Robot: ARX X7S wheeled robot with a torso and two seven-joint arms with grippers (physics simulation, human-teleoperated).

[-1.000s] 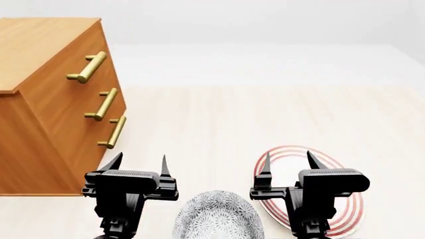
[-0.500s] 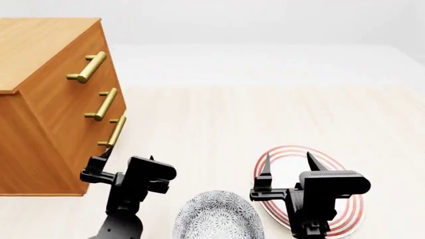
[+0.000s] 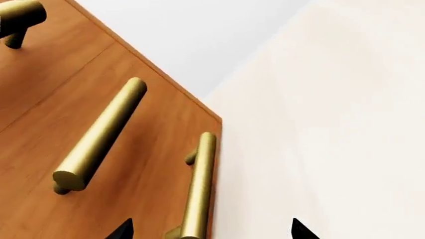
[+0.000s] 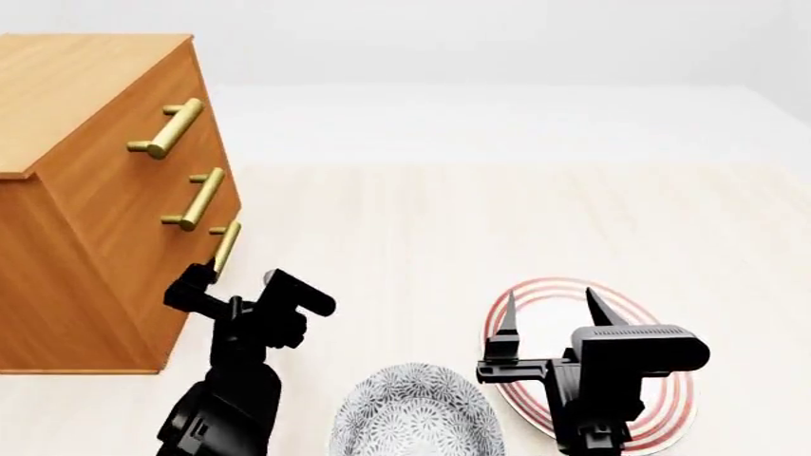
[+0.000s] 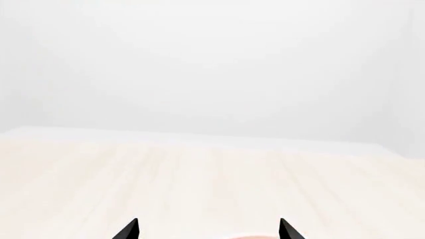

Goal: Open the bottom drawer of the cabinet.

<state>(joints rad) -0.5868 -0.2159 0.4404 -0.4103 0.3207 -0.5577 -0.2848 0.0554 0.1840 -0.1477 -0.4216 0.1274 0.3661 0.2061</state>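
- The cabinet (image 4: 89,190) sits at the robot's left on the pale wood tabletop (image 4: 507,228), orange-brown, all three drawers looking shut and flush.
- Each drawer has a brass bar handle. The bottom drawer (image 4: 190,285) is the lowest one, and its handle (image 4: 226,249) is right by the cabinet's lower front corner.
- The left gripper (image 4: 228,283) is twisted toward the cabinet front, just below and beside that bottom handle. From the head view I can't tell if it's touching it.
- In the left wrist view, the bottom handle (image 3: 198,189) runs down between the two black fingertips (image 3: 302,230), which are spread wide. So the claw is open, straddling the handle's end and not clamped on anything.
- The middle drawer's handle (image 3: 99,137) is beside it in that view, and a bit of the top handle (image 3: 20,17) shows at the corner.
- The right gripper (image 4: 550,318) hangs over a red-ringed plate (image 4: 671,418) on the robot's right, fingers apart, holding nothing. Its wrist view just shows tabletop and a white wall.
- A grey patterned bowl (image 4: 412,413) sits between the two arms, close to the robot, just beside the plate.
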